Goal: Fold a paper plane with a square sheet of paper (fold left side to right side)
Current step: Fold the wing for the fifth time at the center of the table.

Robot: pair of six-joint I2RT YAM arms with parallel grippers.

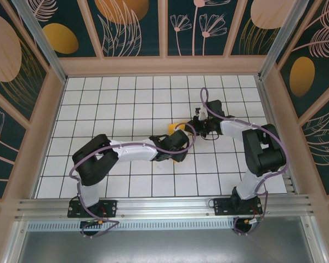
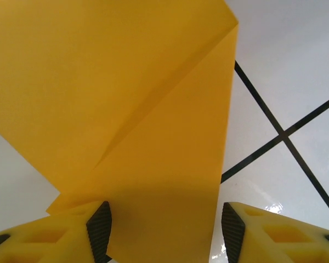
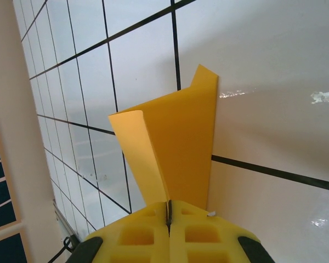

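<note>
The left gripper's (image 2: 164,222) yellow fingers (image 2: 100,227) sit closest, at 7 and 5 o'clock of the left wrist view. They stand apart, and the sheet of paper (image 2: 126,109) slopes between them, its right edge just short of the 5 o'clock finger. A diagonal crease runs across it from 7 toward 1 o'clock. From above, the orange-yellow sheet lies near the middle of the white grid table (image 1: 126,98). The left gripper reaches it from 8 o'clock and the right gripper (image 1: 194,129) from 3 o'clock. In its own wrist view, the right gripper's fingers are pressed together, pinching a raised flap that curls toward 11 o'clock.
</note>
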